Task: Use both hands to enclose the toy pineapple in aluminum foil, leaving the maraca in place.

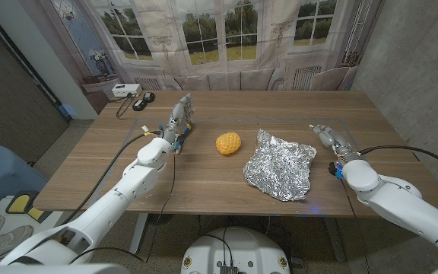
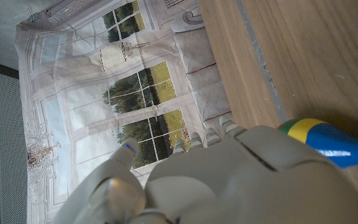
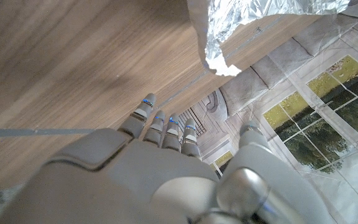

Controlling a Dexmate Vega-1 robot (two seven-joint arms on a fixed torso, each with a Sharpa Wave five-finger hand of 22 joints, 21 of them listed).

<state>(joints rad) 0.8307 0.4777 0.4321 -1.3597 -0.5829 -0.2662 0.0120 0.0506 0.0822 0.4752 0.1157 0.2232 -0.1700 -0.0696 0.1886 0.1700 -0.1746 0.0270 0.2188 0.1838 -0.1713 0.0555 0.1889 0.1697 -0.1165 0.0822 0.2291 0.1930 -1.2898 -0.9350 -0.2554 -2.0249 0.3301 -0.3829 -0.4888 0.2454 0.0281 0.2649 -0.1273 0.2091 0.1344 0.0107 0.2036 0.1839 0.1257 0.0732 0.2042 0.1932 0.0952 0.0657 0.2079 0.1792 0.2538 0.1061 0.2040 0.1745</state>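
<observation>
Starting from our left hand (image 1: pixel 179 116), we see it held edge-on in the air above the far left of the wooden table (image 1: pixel 204 183), fingers straight and close to one another, holding nothing. Just beside it, on its near side, lies the maraca with blue, yellow and green bands (image 2: pixel 325 142); whether the hand touches it we cannot tell. Our right hand (image 1: pixel 327 137) waits at the far right of the table, fingers extended and slightly apart, also holding nothing, near the right edge of the crumpled sheet of silver aluminium foil (image 1: pixel 280 171) but apart from it.

Between the two hands, the yellow bumpy toy pineapple (image 1: pixel 228 143) sits on the bare wood just left of the foil, near its far left corner, not on it. In our judgement nothing of the wrapping is done yet: the foil lies open and the pineapple is outside it.

To do the next step well, we would bring the left hand away from the maraca without nudging it, then take the pineapple from its left side and set it on the middle of the sheet. Meanwhile the right hand should pin the foil's right edge so the light sheet does not slide. Only then should both hands fold opposite edges up and over. The foil looks thin and already creased, so gentle, slow pressing suits it best.
</observation>
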